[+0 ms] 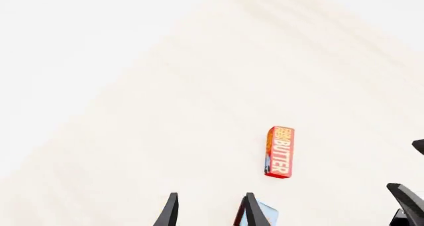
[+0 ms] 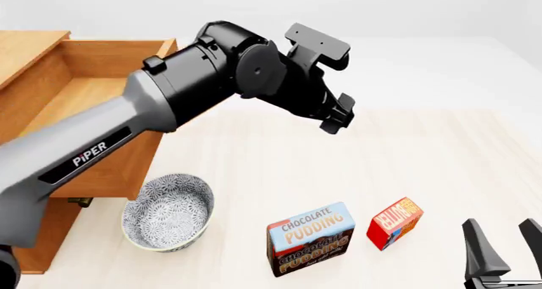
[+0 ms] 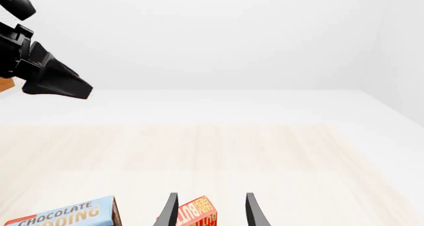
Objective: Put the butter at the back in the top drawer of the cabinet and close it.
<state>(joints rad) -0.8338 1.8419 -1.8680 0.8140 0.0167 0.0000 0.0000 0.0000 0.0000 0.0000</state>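
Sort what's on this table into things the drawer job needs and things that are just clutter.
Job:
- flat-lying butter, right of the pudding box in the front view
- top drawer, already open
- cabinet

Clutter:
- patterned bowl
- Chocolate Pudding box

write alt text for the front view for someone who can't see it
A black left arm reaches over a pale table from an open top drawer of a wooden cabinet. Near the front sit a patterned bowl, a pudding box and a butter.
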